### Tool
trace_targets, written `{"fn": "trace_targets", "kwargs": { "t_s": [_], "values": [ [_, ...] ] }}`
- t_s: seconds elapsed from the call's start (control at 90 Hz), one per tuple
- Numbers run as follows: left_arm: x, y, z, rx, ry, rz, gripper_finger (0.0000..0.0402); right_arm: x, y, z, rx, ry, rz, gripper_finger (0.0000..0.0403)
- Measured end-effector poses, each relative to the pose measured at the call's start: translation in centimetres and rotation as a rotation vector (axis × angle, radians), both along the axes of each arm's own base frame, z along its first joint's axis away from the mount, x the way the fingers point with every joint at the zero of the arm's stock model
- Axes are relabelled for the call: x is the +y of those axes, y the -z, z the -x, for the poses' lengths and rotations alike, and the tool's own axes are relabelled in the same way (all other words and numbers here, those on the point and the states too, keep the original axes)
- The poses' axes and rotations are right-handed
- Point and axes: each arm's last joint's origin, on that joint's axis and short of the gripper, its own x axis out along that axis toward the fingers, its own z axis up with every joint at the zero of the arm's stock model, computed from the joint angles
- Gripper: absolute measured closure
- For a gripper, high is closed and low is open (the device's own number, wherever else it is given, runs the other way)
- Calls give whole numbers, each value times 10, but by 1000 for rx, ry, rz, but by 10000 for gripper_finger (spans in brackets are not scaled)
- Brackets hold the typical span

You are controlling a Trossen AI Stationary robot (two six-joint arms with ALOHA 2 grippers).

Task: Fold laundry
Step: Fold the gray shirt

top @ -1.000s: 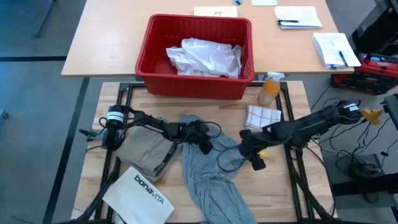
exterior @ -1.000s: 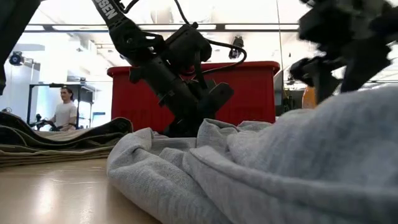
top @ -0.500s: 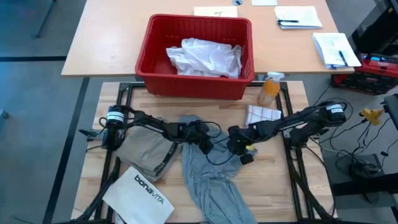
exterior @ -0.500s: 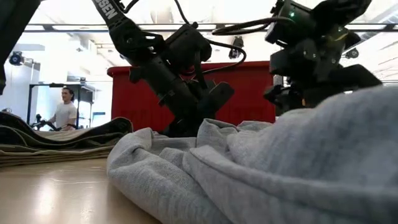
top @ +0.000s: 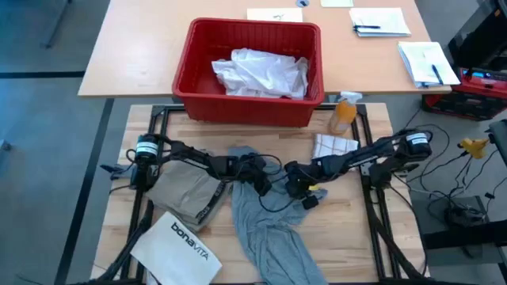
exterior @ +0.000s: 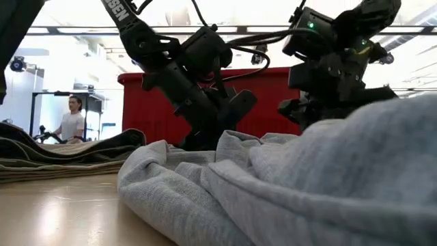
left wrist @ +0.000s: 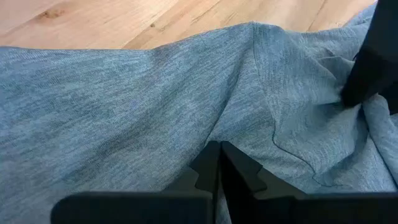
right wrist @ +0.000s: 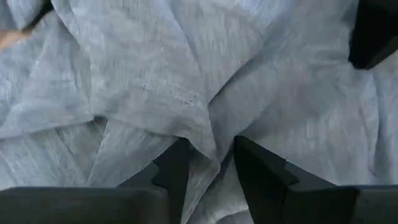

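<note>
Sprawling mid-table, crumpled grey T-shirt (top: 265, 218) running down toward the front edge, khaki-tan piece (top: 184, 194) folded just left of it, left gripper (left wrist: 219, 163) pinched tight on the shirt's top, right gripper (right wrist: 211, 163) slightly parted, straddling a raised fold of shirt

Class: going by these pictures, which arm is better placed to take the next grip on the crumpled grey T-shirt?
Probably the right. The right gripper is open astride a raised fold of the crumpled grey T-shirt, ready to close. The left gripper is shut on the shirt's upper edge.
</note>
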Motion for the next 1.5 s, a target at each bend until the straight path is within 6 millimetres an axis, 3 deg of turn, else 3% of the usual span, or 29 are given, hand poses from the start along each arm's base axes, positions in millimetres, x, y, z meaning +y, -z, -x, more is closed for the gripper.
{"fn": "trace_targets", "kwargs": {
  "t_s": [0.167,0.233,0.467,0.8,1.133,1.356,1.5],
  "values": [
    [0,0,0,0,0,0,402,0,-10,0,-26,0,-10,383],
    [0,0,0,0,0,0,402,0,-12,1,-26,8,-17,396],
    [0,0,0,0,0,0,402,6,-25,9,-3,11,-163,402],
    [0,0,0,1,6,-6,402,39,-49,34,53,-75,-300,403],
    [0,0,0,-1,4,-10,402,75,-33,48,171,-155,-370,403],
    [0,0,0,0,-3,-24,402,82,-30,46,162,-115,-450,402],
    [0,0,0,0,-4,-27,402,86,-35,47,199,-170,-584,363]
  ]
}}
